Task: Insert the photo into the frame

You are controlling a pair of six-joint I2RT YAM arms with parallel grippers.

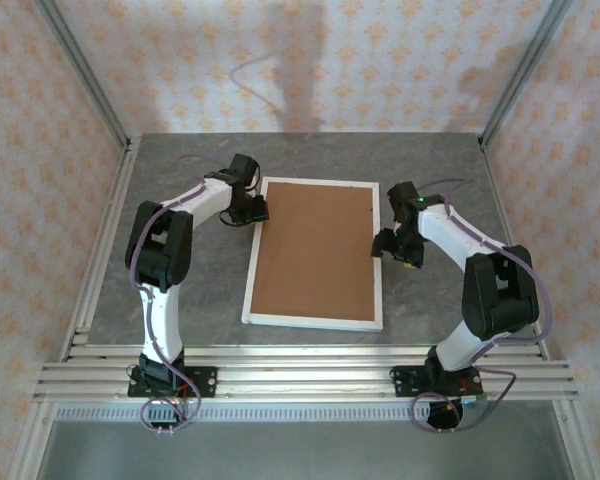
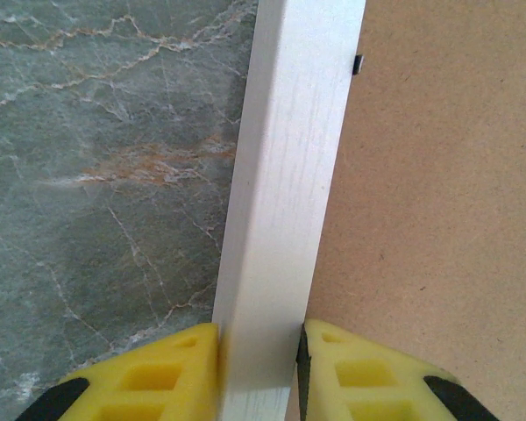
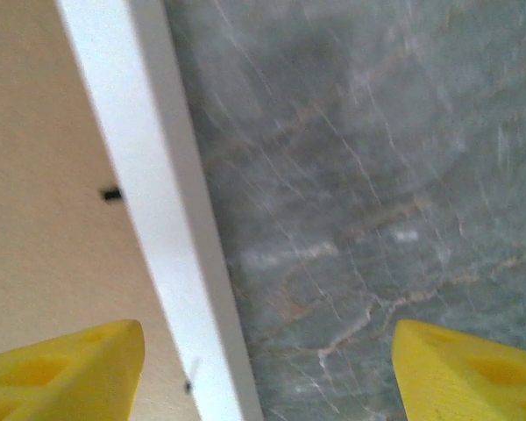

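The frame (image 1: 252,270) lies face down in the middle of the table, its thin white border around the brown backing board (image 1: 315,250). The photo is hidden. My left gripper (image 1: 252,212) is at the frame's left border near the far corner, shut on the white rail (image 2: 285,202) with a yellow finger (image 2: 158,373) on each side. My right gripper (image 1: 397,250) hangs open over the frame's right border (image 3: 153,219), one yellow finger (image 3: 61,368) above the backing board and the other above the table.
A grey marble-patterned tabletop (image 1: 180,290) surrounds the frame. Aluminium rails (image 1: 300,370) run along the near edge and metal posts stand at the far corners. Small black tabs (image 2: 358,63) hold the backing board in.
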